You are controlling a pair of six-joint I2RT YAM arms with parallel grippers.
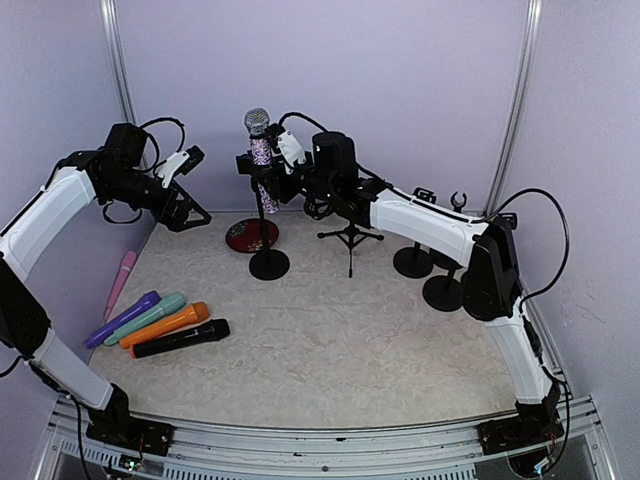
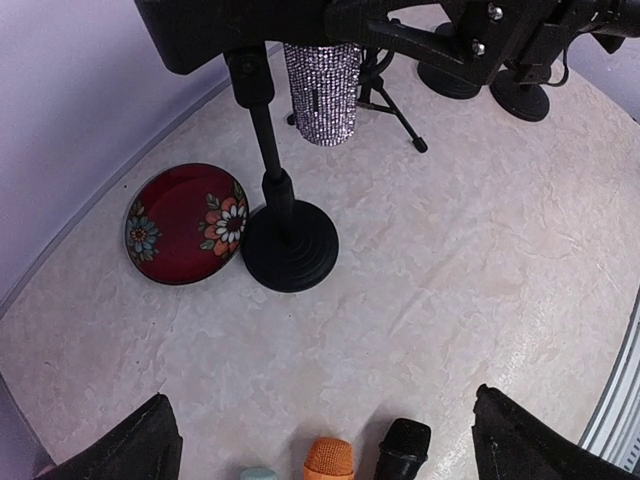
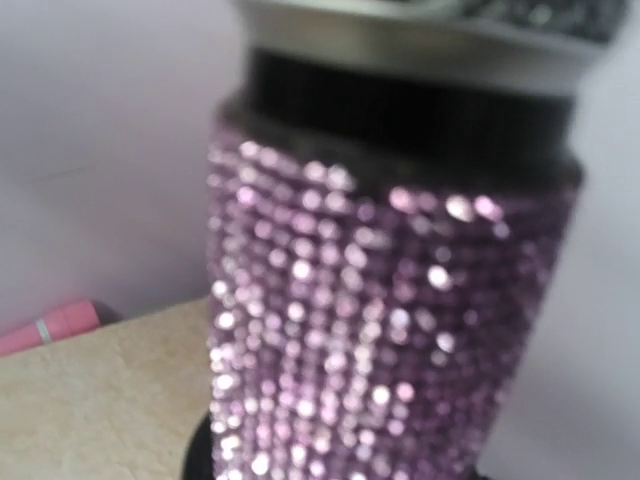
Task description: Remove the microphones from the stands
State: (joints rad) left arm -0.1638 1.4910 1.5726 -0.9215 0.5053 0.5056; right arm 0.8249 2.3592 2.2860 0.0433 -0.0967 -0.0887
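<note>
Pink glitter microphone (image 1: 262, 150) upright in the clip atop the black stand (image 1: 268, 262), silver mesh head uppermost, lower end hanging free beside the pole, not yet lifted out. Up close in the right wrist view: only the sparkling barrel (image 3: 390, 300) under a black collar, blurred, filling most of the frame.

At the barrel, just below the head: the right gripper (image 1: 270, 160), its fingers black. Fingers flanking the barrel as far as visible; cannot tell a firm clamp from a near touch.

Off to the left of the stand, raised above the surface (image 1: 330, 340) and apart from everything: the left gripper (image 1: 198, 186), spread wide, holding nothing, aimed toward the stand. Its dark fingertips (image 2: 140, 445) in the bottom corners of the left wrist view, far apart.

Against the stand's round base, on the left: a small red dish (image 1: 250, 236) with painted flowers. Just right of the stand, a black tripod stand (image 1: 350, 238); farther right, near the wall, round-based stands (image 1: 443, 292) with clips on top.

On the surface at the left, well apart from the stand: a pink microphone (image 1: 120, 280) by the wall, then a purple microphone (image 1: 122, 318), teal microphone (image 1: 148, 316), orange microphone (image 1: 165, 324) and black microphone (image 1: 180, 338) side by side in a fan.
</note>
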